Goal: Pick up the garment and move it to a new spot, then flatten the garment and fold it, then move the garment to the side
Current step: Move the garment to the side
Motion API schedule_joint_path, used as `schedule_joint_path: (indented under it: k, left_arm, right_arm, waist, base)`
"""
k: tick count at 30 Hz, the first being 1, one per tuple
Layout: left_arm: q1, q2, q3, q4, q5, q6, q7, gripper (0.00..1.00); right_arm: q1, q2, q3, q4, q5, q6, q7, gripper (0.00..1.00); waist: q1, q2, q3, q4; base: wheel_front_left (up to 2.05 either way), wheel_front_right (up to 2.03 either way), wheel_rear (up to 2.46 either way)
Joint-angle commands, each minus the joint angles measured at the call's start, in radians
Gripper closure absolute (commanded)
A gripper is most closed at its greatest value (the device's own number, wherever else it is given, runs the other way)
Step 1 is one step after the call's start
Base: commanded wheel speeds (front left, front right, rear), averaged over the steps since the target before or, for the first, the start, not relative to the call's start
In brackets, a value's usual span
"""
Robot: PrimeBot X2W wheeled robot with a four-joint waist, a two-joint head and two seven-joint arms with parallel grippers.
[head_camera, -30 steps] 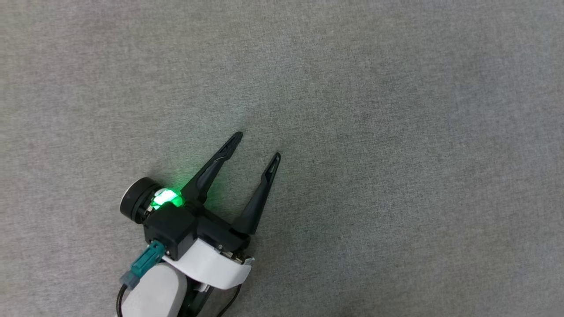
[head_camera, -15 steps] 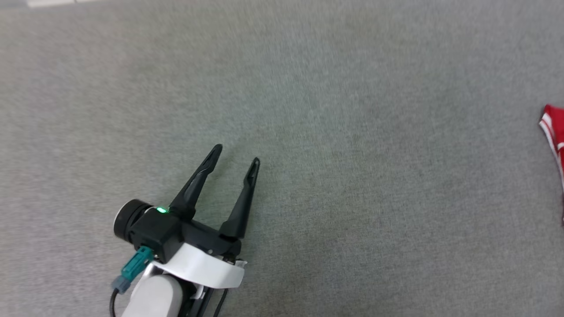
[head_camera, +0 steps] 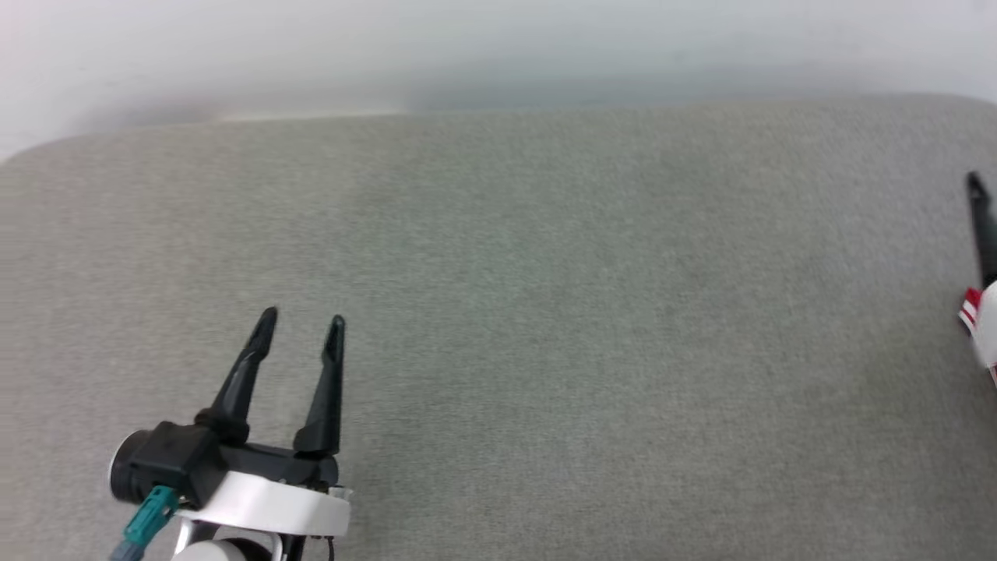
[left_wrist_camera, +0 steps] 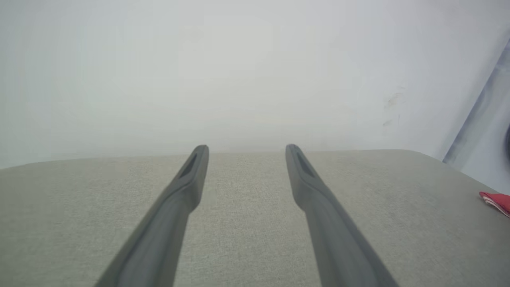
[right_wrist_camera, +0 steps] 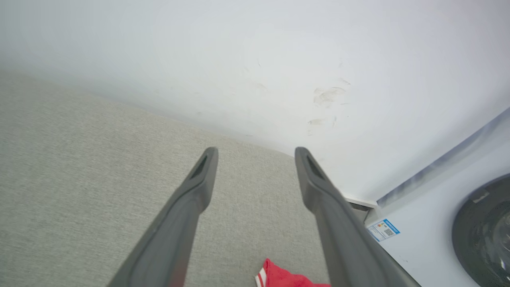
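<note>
In the head view the left claw (head_camera: 302,316) sits low at the left over the grey fabric-covered desk (head_camera: 545,312), its two dark fingers spread with nothing between them. At the far right edge one dark finger (head_camera: 979,234) of the other arm points up, and just below it a red-and-white striped sliver of the garment (head_camera: 968,310) peeks in beside a pale, blurred wrist part. The left wrist view looks along the parted fingers toward a white wall (left_wrist_camera: 239,71), and the jersey's red corner (left_wrist_camera: 496,199) lies on the desk well off to the right. In the right wrist view the right claw (right_wrist_camera: 257,151) is likewise spread and holds nothing. The red cloth with white trim (right_wrist_camera: 287,277) lies on the desk low between its fingers, near the desk's end beside a white washing machine (right_wrist_camera: 438,239). Only a corner of the jersey shows, so whether it is flattened or folded cannot be told. With neither claw gripping it, it is either waiting to be picked up or already set aside.
</note>
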Motion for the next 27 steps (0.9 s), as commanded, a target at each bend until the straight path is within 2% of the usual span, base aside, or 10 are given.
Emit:
schedule_joint_path:
  k: [1,5,6,12,20,27]
  left_arm:
    - [0.015,-0.01,0.017,-0.002,0.004,0.001,-0.002,0.0]
    - [0.038,-0.024,0.043,0.007,0.008,0.001,-0.002,0.0]
    - [0.049,-0.027,0.047,0.013,0.009,0.001,-0.002,0.0]
    - [0.07,-0.045,0.042,0.048,-0.006,0.001,-0.002,0.0]
    - [0.087,-0.055,0.043,0.098,-0.014,0.001,-0.002,0.0]
    - [0.094,-0.066,0.054,0.119,-0.01,0.001,-0.002,0.0]
  right_arm:
    - [0.029,0.032,-0.01,-0.026,0.012,-0.001,-0.024,0.0]
    - [0.128,0.137,-0.013,-0.095,0.047,-0.001,-0.074,0.0]
    - [0.175,0.182,-0.019,-0.123,0.058,-0.001,-0.106,0.0]
    - [0.312,0.318,-0.028,-0.153,0.075,-0.001,-0.231,0.0]
    - [0.388,0.397,-0.021,-0.088,0.095,-0.001,-0.359,0.0]
    - [0.394,0.42,-0.012,-0.057,0.084,-0.001,-0.388,0.0]
  waist:
    - [0.0002,-0.0001,-0.045,0.044]
    - [0.0002,-0.0001,-0.077,0.078]
    - [0.0002,-0.0001,-0.089,0.092]
    - [0.0002,-0.0001,-0.118,0.127]
    - [0.0002,-0.0001,-0.133,0.136]
    - [0.0002,-0.0001,-0.137,0.132]
  base:
    - [0.0,0.0,0.0]
    - [0.0,0.0,0.0]
    - [0.0,0.0,0.0]
    - [0.0,0.0,0.0]
    - [0.0,0.0,0.0]
    - [0.0,0.0,0.0]
